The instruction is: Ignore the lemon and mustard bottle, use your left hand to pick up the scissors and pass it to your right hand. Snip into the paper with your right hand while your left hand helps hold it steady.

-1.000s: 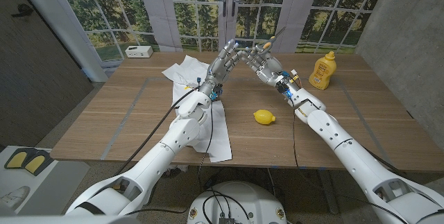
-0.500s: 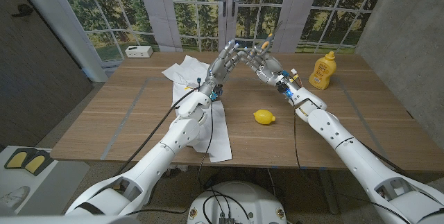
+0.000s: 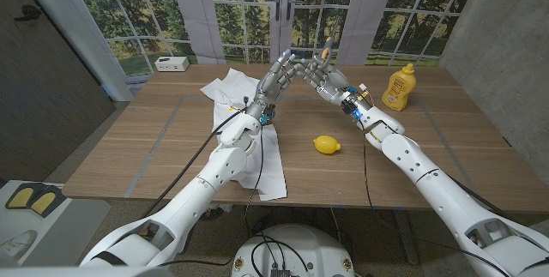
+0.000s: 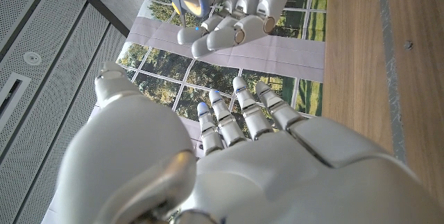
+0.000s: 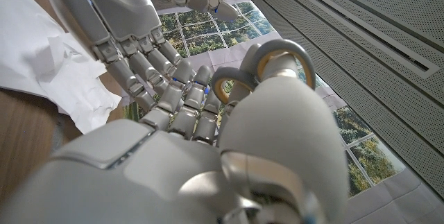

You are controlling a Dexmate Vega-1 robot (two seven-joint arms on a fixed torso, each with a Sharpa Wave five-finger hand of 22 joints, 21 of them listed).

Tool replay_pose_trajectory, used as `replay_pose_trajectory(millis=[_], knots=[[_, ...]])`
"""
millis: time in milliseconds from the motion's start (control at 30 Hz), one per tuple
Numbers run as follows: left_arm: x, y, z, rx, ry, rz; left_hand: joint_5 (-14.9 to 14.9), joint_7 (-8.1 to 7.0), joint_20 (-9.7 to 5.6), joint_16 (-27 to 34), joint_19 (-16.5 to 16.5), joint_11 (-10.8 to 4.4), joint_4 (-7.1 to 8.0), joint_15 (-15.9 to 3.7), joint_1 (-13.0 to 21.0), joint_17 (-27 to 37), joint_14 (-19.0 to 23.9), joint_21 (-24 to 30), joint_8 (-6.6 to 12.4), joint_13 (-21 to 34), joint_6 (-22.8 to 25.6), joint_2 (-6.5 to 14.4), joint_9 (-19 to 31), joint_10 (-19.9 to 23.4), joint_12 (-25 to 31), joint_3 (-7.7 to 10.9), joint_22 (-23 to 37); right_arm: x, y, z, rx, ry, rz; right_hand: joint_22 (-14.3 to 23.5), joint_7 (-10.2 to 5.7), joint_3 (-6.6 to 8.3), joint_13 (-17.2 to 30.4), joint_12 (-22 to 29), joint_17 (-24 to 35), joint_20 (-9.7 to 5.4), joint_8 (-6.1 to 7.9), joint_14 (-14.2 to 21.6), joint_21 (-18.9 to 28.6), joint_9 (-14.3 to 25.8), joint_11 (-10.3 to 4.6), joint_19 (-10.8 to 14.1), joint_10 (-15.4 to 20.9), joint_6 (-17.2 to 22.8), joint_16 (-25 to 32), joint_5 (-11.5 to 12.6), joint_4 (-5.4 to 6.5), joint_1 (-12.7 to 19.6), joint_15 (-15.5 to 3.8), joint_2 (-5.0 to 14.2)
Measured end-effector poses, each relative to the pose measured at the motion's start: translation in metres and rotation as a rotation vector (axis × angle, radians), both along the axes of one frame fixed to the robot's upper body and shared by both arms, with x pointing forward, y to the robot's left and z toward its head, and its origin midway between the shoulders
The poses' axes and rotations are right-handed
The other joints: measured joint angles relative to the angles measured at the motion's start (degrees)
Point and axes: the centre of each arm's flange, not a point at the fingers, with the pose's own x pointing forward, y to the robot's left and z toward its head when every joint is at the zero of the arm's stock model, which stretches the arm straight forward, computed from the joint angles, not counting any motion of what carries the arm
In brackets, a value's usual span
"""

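Both hands are raised above the back middle of the table, fingertips close together. My right hand (image 3: 333, 82) holds the scissors (image 3: 328, 51), whose blades point up past its fingers. In the right wrist view the grey, yellow-lined handle rings of the scissors (image 5: 277, 61) sit around the fingers of my right hand (image 5: 229, 154). My left hand (image 3: 276, 78) has its fingers stretched out toward the right hand and holds nothing; the left hand (image 5: 118, 23) faces it. The white paper (image 3: 233, 88) lies crumpled on the table below and behind the left hand.
A lemon (image 3: 326, 145) lies on the table in front of the hands. The yellow mustard bottle (image 3: 396, 87) stands at the back right. A small white box (image 3: 172, 63) sits at the back left. More paper (image 3: 271, 164) lies under my left forearm.
The scissors' blades have swung from leaning right to nearly upright as my right hand's fingers moved. The left hand has stayed in place.
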Motion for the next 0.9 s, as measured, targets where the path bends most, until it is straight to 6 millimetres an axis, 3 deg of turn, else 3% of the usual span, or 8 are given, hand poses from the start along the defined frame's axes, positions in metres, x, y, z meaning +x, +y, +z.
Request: replay_pose_trajectory(millis=[200,333,367,400,433,500,667,900], knots=[[-0.0008,-0.0003,-0.0007,0.000,0.001,-0.001,0.35,-0.06,0.00,0.00,0.00,0.00,0.00,0.00,0.06,0.00,0.00,0.00,0.23,0.00,0.46,0.53,0.00,0.00,0.00,0.00,0.00,-0.0011,0.0009,-0.0015,0.001,0.010,0.004,0.00,0.61,-0.12,0.65,0.98,0.26,0.33,0.31,0.92,0.00,6.08,-0.56,0.33,2.68,0.66,-0.70,-0.03,0.58,-1.74,0.05,0.39],[-0.0017,0.0000,-0.0015,0.000,0.003,0.000,0.35,-0.03,0.00,0.00,0.00,-0.03,0.00,0.00,0.30,0.00,0.00,0.00,0.23,0.00,0.86,0.76,0.00,0.06,0.00,0.00,0.00,-0.0022,0.0015,-0.0025,0.004,0.017,0.005,0.00,1.22,-0.82,1.13,2.37,0.71,1.47,1.22,3.03,0.00,6.50,-1.06,1.01,5.78,2.96,-0.47,-0.42,1.28,-3.78,-0.13,-0.77],[-0.0019,0.0001,-0.0018,0.000,0.004,0.000,0.35,-0.03,0.00,0.00,0.00,-0.01,0.00,0.00,0.30,0.00,0.00,0.00,0.23,0.00,0.85,0.76,0.00,0.39,0.22,0.00,0.00,-0.0022,0.0016,-0.0028,0.004,0.019,0.005,0.00,2.29,-1.03,1.30,2.46,0.71,1.66,1.94,3.58,0.00,6.77,-1.34,1.19,6.07,4.04,-0.46,-0.42,1.49,-4.18,-0.13,-1.17],[-0.0022,0.0002,-0.0021,0.000,0.004,0.000,0.35,-0.05,0.00,0.00,0.00,0.00,0.00,0.00,0.29,0.00,0.00,0.00,0.23,0.00,0.87,0.76,0.00,0.40,0.22,0.00,0.00,-0.0023,0.0017,-0.0032,0.005,0.022,0.004,0.00,2.77,-1.29,1.37,2.46,0.71,1.79,4.15,4.01,0.00,7.11,-1.54,1.32,6.26,4.53,-0.35,-0.42,1.64,-4.59,-0.12,-1.58],[-0.0026,0.0002,-0.0024,-0.001,0.004,0.000,0.35,-0.06,0.00,0.00,0.00,0.00,0.00,0.12,0.30,0.00,0.12,0.00,0.29,0.00,1.24,0.76,0.00,0.40,0.22,0.00,0.00,-0.0025,0.0018,-0.0033,0.005,0.022,0.004,0.00,2.93,-1.72,1.37,2.67,0.71,1.97,7.73,4.43,0.00,7.38,-1.36,1.51,6.47,4.68,-0.19,-0.42,1.65,-5.02,-0.15,-2.00],[-0.0033,0.0003,-0.0028,-0.001,0.004,0.000,0.35,-0.04,0.00,0.00,0.00,-0.01,0.00,0.24,0.50,0.00,0.24,0.00,0.62,0.00,1.69,0.96,0.00,0.40,0.22,0.00,0.00,-0.0026,0.0020,-0.0047,0.008,0.029,0.002,0.00,3.34,-2.17,1.61,3.19,0.71,1.97,9.65,5.39,0.00,8.17,-1.55,1.51,7.50,5.09,0.20,-0.07,1.84,-6.07,-0.31,-2.09],[-0.0047,0.0014,-0.0050,-0.002,0.008,0.005,0.35,-0.07,0.00,0.00,-0.01,0.00,-0.24,0.24,0.60,0.00,0.24,0.00,0.62,0.00,2.34,1.06,-0.07,0.40,0.22,-0.24,0.00,-0.0022,0.0024,-0.0072,0.014,0.041,-0.003,0.01,3.95,-2.97,1.30,3.65,0.97,1.74,9.79,7.99,0.00,13.02,-1.74,1.74,9.73,6.92,1.08,1.29,1.62,-6.44,-0.45,-2.76],[-0.0071,0.0026,-0.0070,-0.001,0.010,0.010,0.35,-0.13,0.00,0.00,-0.01,0.00,-0.24,-0.08,0.82,0.00,0.55,0.00,0.89,0.00,3.01,1.28,-0.14,0.40,0.22,-0.24,0.00,-0.0019,0.0036,-0.0103,0.030,0.055,0.000,0.01,4.05,-2.98,0.04,3.43,1.17,1.74,9.97,8.89,-0.38,11.82,-1.85,2.35,10.66,7.63,1.53,2.57,1.60,-6.38,-0.55,-2.97]])
